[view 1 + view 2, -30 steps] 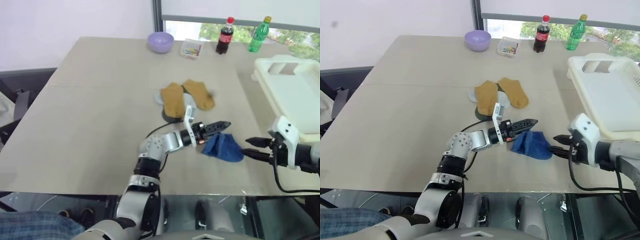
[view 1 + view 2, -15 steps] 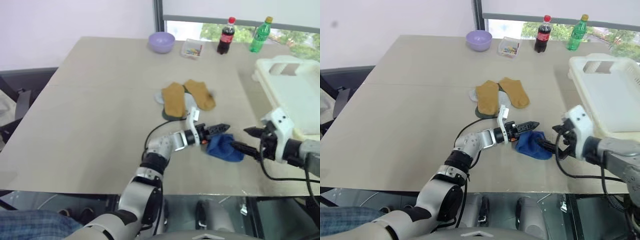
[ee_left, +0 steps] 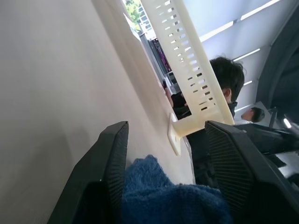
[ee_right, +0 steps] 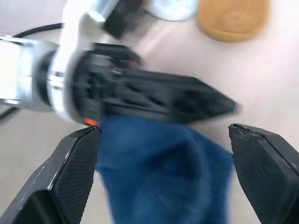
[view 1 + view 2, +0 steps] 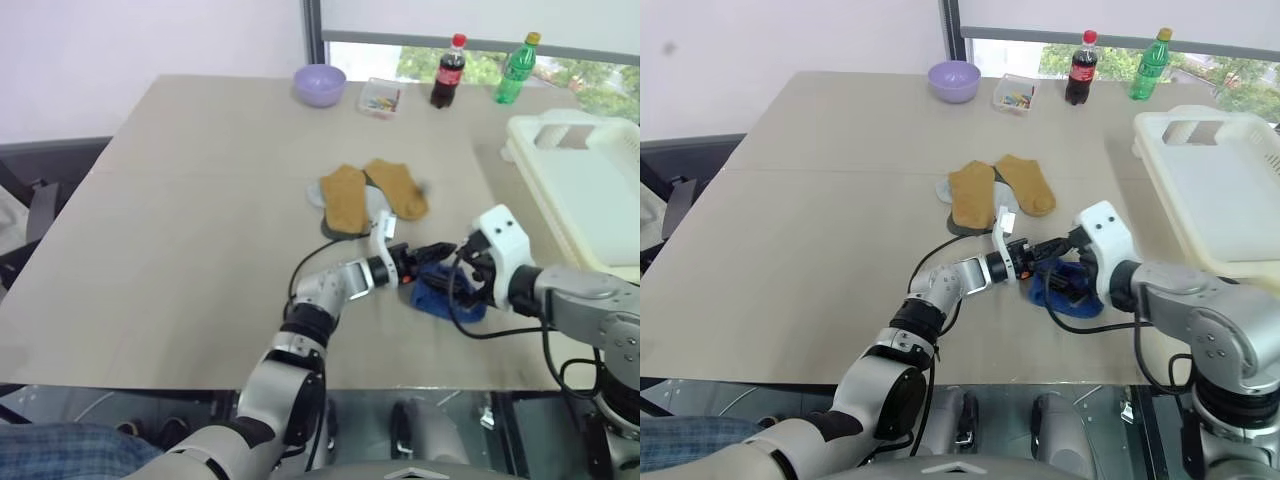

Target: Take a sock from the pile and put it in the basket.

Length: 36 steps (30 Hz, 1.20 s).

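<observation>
1. Your left gripper (image 5: 428, 252) lies level over the table (image 5: 200, 200), pointing toward the right arm. Its two black fingers (image 3: 112, 163) stand part-way apart with the royal-blue terry ankle sock (image 5: 445, 292) bunched between them. I cannot tell whether they actually pinch it or merely straddle it.
2. Your right gripper (image 4: 163, 154) faces it from the other side, angled down, its fingers spread wide on either side of the same blue sock and not closed on anything. That looks like a hand-over: the right arm is the one nearer the basket.
3. The sock sits crumpled on the near part of the table, between the two grippers. It is soft, fuzzy and folded on itself, so expect it to sag and drape when lifted.
4. The rest of the pile (image 5: 368, 200) lies just behind: two mustard-yellow socks (image 5: 345, 196) side by side over a pale grey one and a dark one.
5. The large cream-white slotted plastic basket (image 5: 560, 150) stands at the table's right edge, well apart from the sock.
6. To my eye, the sock is pulled from the pile but not yet carried; close the right fingers deep on the bunch before the left lets go.
</observation>
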Tool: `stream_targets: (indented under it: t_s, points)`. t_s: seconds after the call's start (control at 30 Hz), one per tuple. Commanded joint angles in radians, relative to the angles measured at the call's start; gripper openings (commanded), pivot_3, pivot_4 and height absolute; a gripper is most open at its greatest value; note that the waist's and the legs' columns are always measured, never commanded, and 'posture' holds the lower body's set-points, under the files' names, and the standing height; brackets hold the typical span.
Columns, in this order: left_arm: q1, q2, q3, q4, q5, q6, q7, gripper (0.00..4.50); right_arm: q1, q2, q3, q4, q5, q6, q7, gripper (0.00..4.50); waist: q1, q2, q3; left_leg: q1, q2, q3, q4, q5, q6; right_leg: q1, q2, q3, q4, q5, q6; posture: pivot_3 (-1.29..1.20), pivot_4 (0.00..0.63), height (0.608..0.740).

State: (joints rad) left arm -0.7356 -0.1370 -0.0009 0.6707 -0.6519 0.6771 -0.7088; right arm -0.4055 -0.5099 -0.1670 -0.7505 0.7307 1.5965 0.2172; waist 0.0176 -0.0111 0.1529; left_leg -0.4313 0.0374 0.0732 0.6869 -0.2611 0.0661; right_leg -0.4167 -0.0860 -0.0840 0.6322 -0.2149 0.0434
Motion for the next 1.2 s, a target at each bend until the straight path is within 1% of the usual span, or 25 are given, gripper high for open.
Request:
stream_targets:
  t_s: [0.03, 0.07, 0.13, 0.2, 0.33, 0.47, 0.6, 0.7, 0.83, 0.87, 0.97, 1.0, 1.03, 1.1, 1.13, 1.17, 1.2]
  points:
    - [-0.058, -0.142, -0.002, 0.007, -0.003, -0.013, 0.006, 2.81, -0.004, 0.024, 0.046, -0.015, -0.064, 0.018, -0.075, 4.47, -0.001, 0.000, 0.000, 0.000, 0.000, 0.000, 0.000, 0.000, 0.000, 0.000, 0.000, 0.000, 0.000, 0.000, 0.000, 0.00, 0.150, 0.733]
    - [-0.057, -0.142, -0.003, 0.007, -0.003, -0.013, 0.006, 2.81, -0.002, 0.031, 0.055, -0.013, -0.072, 0.018, -0.083, 4.47, -0.002, 0.000, 0.000, 0.000, 0.000, 0.001, 0.000, 0.000, 0.000, 0.000, 0.000, 0.000, 0.000, 0.000, 0.000, 0.00, 0.150, 0.733]
    - [-0.054, -0.139, -0.010, 0.002, 0.001, -0.014, 0.004, 2.81, 0.011, 0.012, 0.080, -0.015, -0.086, 0.018, -0.088, 4.47, -0.001, 0.000, 0.000, 0.000, 0.000, 0.001, 0.000, 0.000, 0.000, 0.000, 0.000, 0.000, 0.000, 0.000, 0.000, 0.00, 0.150, 0.733]
    - [-0.051, -0.136, -0.005, -0.003, -0.006, -0.009, 0.003, 2.81, 0.026, -0.055, 0.094, -0.012, -0.114, 0.015, -0.079, 4.47, -0.001, 0.000, 0.000, 0.000, 0.000, 0.001, 0.000, 0.000, 0.000, 0.000, 0.000, 0.000, 0.001, 0.000, 0.000, 0.00, 0.150, 0.733]
    - [-0.049, -0.134, -0.009, -0.004, -0.005, -0.011, 0.002, 2.81, 0.037, -0.126, 0.064, -0.003, -0.122, 0.010, -0.034, 4.47, -0.003, 0.000, 0.000, 0.000, 0.000, 0.002, 0.001, 0.000, 0.000, 0.000, 0.000, 0.001, 0.000, 0.000, 0.000, 0.00, 0.150, 0.733]
    - [-0.046, -0.135, -0.011, -0.005, -0.004, -0.012, 0.000, 2.81, 0.082, -0.134, 0.031, 0.017, -0.131, 0.010, -0.002, 4.47, -0.002, 0.000, 0.000, 0.000, 0.000, 0.000, 0.001, 0.000, 0.000, -0.001, 0.001, 0.001, 0.001, 0.000, 0.000, 0.00, 0.150, 0.733]
    - [-0.042, -0.135, -0.017, -0.007, -0.003, -0.014, -0.001, 2.81, 0.139, -0.034, -0.061, 0.048, -0.102, 0.018, 0.030, 4.47, -0.003, 0.000, 0.000, 0.000, 0.000, 0.001, 0.001, 0.000, 0.000, -0.001, 0.000, 0.001, 0.001, 0.000, 0.000, 0.00, 0.150, 0.733]
    - [-0.038, -0.135, -0.022, -0.013, -0.002, -0.013, -0.003, 2.81, 0.190, 0.080, -0.152, 0.094, -0.068, 0.018, 0.045, 4.47, -0.002, 0.000, 0.000, 0.000, 0.000, 0.000, 0.001, 0.000, 0.000, -0.001, 0.001, 0.001, 0.001, 0.000, 0.000, 0.00, 0.150, 0.733]
    - [-0.033, -0.131, -0.024, -0.019, -0.001, -0.010, -0.006, 2.81, 0.192, 0.193, -0.255, 0.135, -0.026, 0.018, 0.039, 4.47, -0.004, 0.000, 0.000, 0.001, 0.000, 0.001, 0.001, 0.000, 0.000, 0.000, 0.001, 0.001, 0.001, 0.000, 0.000, 0.00, 0.150, 0.733]
    - [-0.033, -0.129, -0.023, -0.019, -0.002, -0.010, -0.005, 2.81, 0.191, 0.202, -0.267, 0.141, -0.017, 0.018, 0.037, 3.94, -0.004, 0.000, 0.000, 0.001, 0.000, 0.001, 0.001, 0.000, 0.000, 0.000, 0.001, 0.001, 0.002, 0.000, 0.000, 0.00, 0.150, 0.733]
    - [-0.029, -0.124, -0.028, -0.021, 0.006, -0.016, -0.004, 2.81, 0.191, 0.240, -0.309, 0.169, 0.014, 0.018, 0.032, 2.74, -0.004, 0.000, 0.000, 0.001, 0.000, 0.001, 0.001, 0.000, 0.000, -0.001, 0.001, 0.001, 0.003, 0.000, 0.000, 0.00, 0.150, 0.733]
    - [-0.027, -0.121, -0.032, -0.023, 0.013, -0.022, -0.003, 2.81, 0.191, 0.251, -0.320, 0.178, 0.022, 0.018, 0.028, 2.21, -0.004, 0.000, 0.000, 0.001, 0.000, 0.001, 0.001, 0.000, 0.000, -0.001, 0.001, 0.001, 0.003, 0.000, 0.000, 0.00, 0.150, 0.733]
    - [-0.025, -0.119, -0.035, -0.024, 0.017, -0.026, -0.002, 2.81, 0.191, 0.255, -0.327, 0.184, 0.028, 0.018, 0.024, 1.80, -0.004, 0.000, 0.000, 0.001, 0.000, 0.001, 0.001, 0.000, 0.000, -0.001, 0.001, 0.001, 0.003, 0.000, 0.000, 0.00, 0.150, 0.733]
    - [-0.011, -0.101, -0.061, -0.058, 0.045, -0.058, -0.003, 2.81, 0.194, 0.258, -0.338, 0.198, 0.035, 0.018, 0.019, 0.70, -0.004, 0.000, 0.000, 0.001, 0.000, 0.001, 0.001, 0.000, 0.000, -0.001, 0.001, 0.002, 0.003, 0.000, 0.000, 0.00, 0.150, 0.733]
    - [0.004, -0.085, -0.084, -0.089, 0.071, -0.092, -0.007, 2.81, 0.195, 0.260, -0.345, 0.207, 0.038, 0.018, 0.015, 0.31, -0.004, 0.000, 0.000, 0.001, 0.000, 0.001, 0.001, 0.000, 0.000, -0.001, 0.001, 0.002, 0.003, 0.000, 0.000, 0.00, 0.150, 0.733]
    - [0.015, -0.075, -0.100, -0.112, 0.089, -0.116, -0.010, 2.81, 0.197, 0.261, -0.350, 0.212, 0.041, 0.018, 0.012, 0.02, -0.003, 0.000, 0.000, 0.001, 0.000, 0.001, 0.001, 0.000, 0.000, -0.001, 0.001, 0.002, 0.003, 0.000, 0.000, 0.00, 0.150, 0.733]
    - [0.043, -0.048, -0.142, -0.162, 0.137, -0.180, -0.026, 2.81, 0.196, 0.261, -0.354, 0.217, 0.046, 0.018, 0.015, 0.02, -0.004, 0.001, 0.000, 0.001, 0.000, 0.001, 0.001, 0.000, 0.000, -0.001, 0.001, 0.002, 0.003, 0.000, 0.000, 0.00, 0.150, 0.733]
